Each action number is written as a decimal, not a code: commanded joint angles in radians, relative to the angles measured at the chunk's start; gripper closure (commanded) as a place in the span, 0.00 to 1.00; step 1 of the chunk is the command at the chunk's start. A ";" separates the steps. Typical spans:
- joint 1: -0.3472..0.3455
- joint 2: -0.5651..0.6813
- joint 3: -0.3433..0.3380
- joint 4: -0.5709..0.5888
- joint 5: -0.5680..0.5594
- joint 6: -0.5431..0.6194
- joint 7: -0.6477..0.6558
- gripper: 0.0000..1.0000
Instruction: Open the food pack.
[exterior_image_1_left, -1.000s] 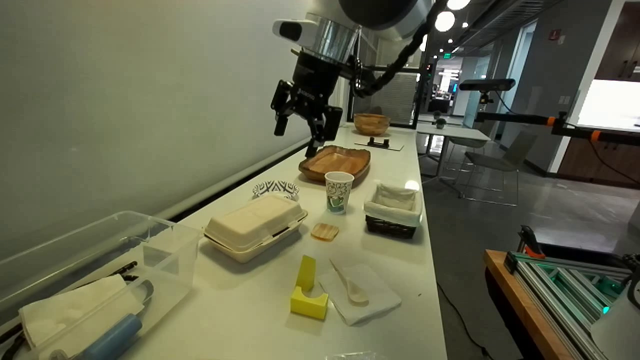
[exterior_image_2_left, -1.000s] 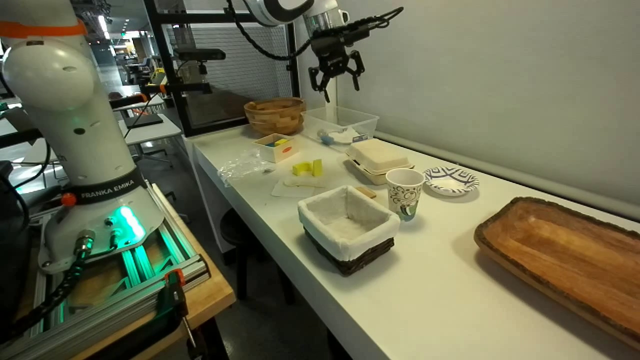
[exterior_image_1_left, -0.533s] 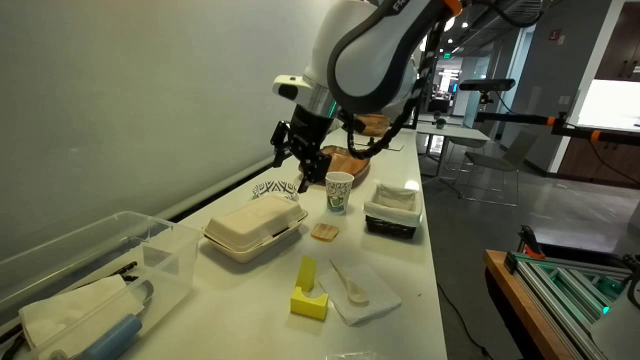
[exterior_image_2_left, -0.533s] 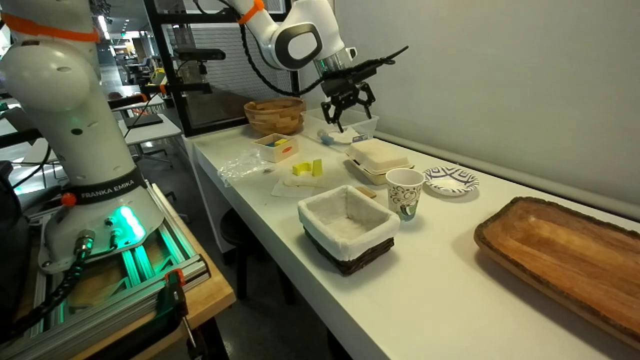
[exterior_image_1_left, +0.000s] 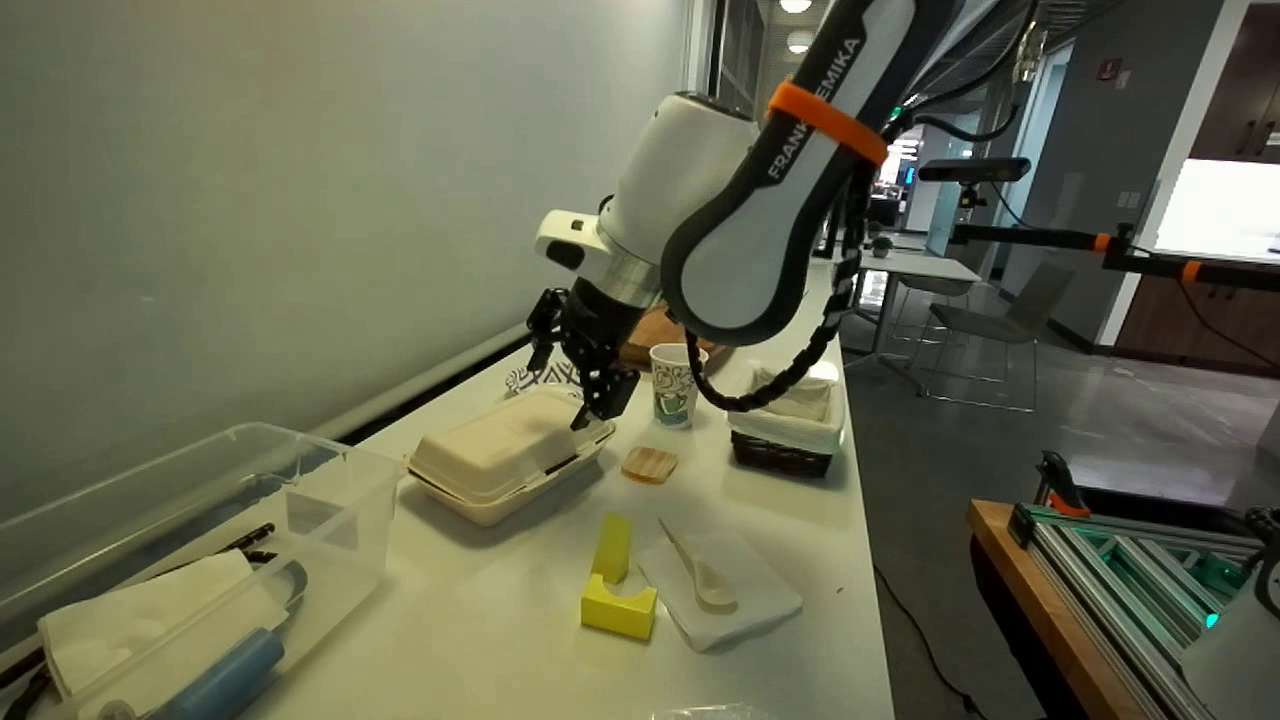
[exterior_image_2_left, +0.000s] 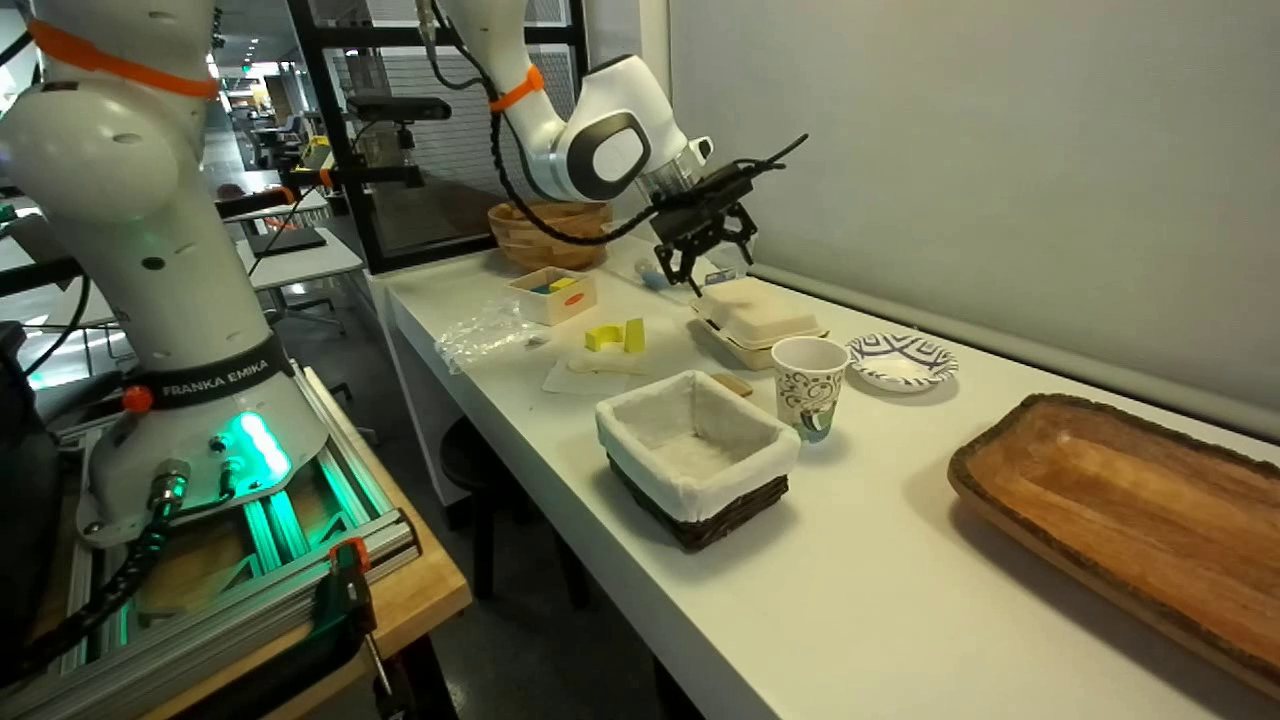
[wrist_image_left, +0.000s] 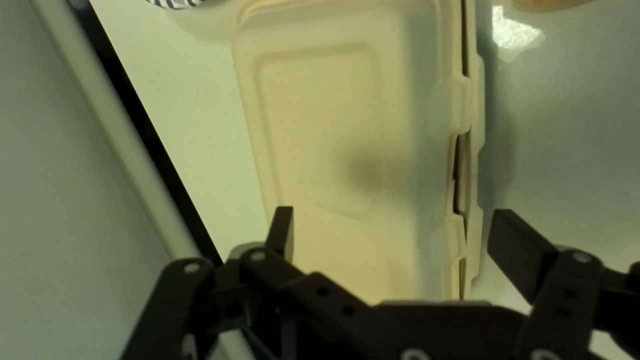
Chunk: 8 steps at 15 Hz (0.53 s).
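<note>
Cream-white, round-cornered foam food pack (exterior_image_1_left: 500, 445): it is resting on the long white counter (exterior_image_2_left: 850, 580), between the large clear plastic bin (exterior_image_1_left: 365, 510) and the blue-patterned white paper plate (exterior_image_2_left: 903, 365)
Cream-white foam lid (wrist_image_left: 320, 125): it is lying down, with a narrow dark slit showing along the tabbed long edge in your wrist view
Black two-finger gripper (exterior_image_2_left: 722, 274): it is hanging over the pack, tilted in both exterior views, released, with its fingers (wrist_image_left: 522, 255) standing wide apart
Finger spread: in your wrist view one finger is overlapping the pack's long edge opposite the tabs, while the other is hanging just outside the tabbed edge
Fingertip contact: in an exterior view you are seeing a tip cross the lid; whether it is touching is hard to tell
Dark-swirled white paper cup (exterior_image_2_left: 810, 390): it is standing upright near the pack and the white-lined dark woven basket (exterior_image_2_left: 690, 490)
Small striped wooden piece (exterior_image_1_left: 650, 464): it is lying flat near the pack's tabbed side
Notched yellow block (exterior_image_1_left: 618, 608): it is standing beside the white napkin (exterior_image_1_left: 755, 612), on which the pale spoon (exterior_image_1_left: 713, 590) is lying
</note>
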 joint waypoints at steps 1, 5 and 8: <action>0.040 0.079 -0.067 0.042 -0.082 0.057 0.083 0.00; 0.039 0.123 -0.086 0.067 -0.116 0.070 0.128 0.00; 0.014 0.143 -0.055 0.078 -0.132 0.084 0.152 0.00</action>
